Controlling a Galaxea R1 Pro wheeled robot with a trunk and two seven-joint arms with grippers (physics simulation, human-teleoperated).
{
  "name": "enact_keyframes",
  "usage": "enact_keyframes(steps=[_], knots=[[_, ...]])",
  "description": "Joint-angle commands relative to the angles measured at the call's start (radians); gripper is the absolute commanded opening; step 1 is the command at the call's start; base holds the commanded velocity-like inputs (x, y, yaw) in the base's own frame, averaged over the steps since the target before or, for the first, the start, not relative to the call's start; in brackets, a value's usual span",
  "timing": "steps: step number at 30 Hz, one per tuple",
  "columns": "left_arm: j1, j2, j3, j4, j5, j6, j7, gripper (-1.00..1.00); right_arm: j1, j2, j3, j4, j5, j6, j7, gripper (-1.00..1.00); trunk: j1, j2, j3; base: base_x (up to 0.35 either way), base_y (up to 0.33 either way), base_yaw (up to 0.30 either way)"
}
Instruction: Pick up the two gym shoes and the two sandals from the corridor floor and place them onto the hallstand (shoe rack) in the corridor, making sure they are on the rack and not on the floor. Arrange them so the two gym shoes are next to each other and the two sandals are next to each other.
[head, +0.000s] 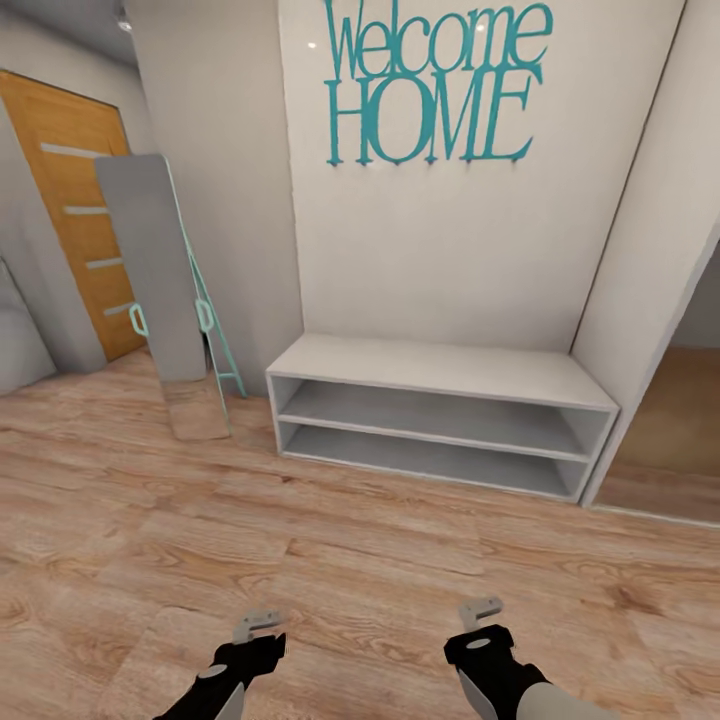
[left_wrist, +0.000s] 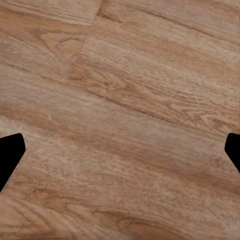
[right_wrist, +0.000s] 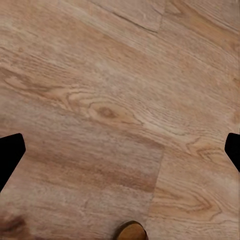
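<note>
Pale grey-white hallstand (head: 440, 365), grained light-brown corridor floor (head: 350, 560), teal wall lettering (head: 435, 85), orange door (head: 70, 200).

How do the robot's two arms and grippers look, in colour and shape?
Both arms end in black wrist housings; the right arm turns pale grey farther back. The left gripper and the right gripper have short, black, angular fingers. No cables or markings are visible.
</note>
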Motion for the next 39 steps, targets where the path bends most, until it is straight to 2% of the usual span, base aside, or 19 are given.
enact_keyframes(steps=[1, 13, 39], knots=[[0.000, 0.000, 0.000, 0.000, 0.000, 0.000, 0.000, 1.00, 0.000, 0.000, 0.000, 0.000, 0.000, -0.001, 0.000, 1.00, 0.000, 0.000, 0.000, 0.000, 0.000, 0.266], [0.001, 0.000, 0.000, 0.000, 0.000, -0.001, 0.000, 1.00, 0.001, 0.000, 0.000, 0.001, 0.000, -0.002, 0.000, 1.00, 0.000, 0.000, 0.000, 0.000, 0.000, 0.129], [0.001, 0.000, 0.000, 0.000, 0.000, -0.002, 0.000, 1.00, 0.001, 0.000, 0.000, 0.002, 0.000, -0.002, 0.000, 1.00, 0.000, 0.000, -0.002, 0.000, 0.000, 0.010]])
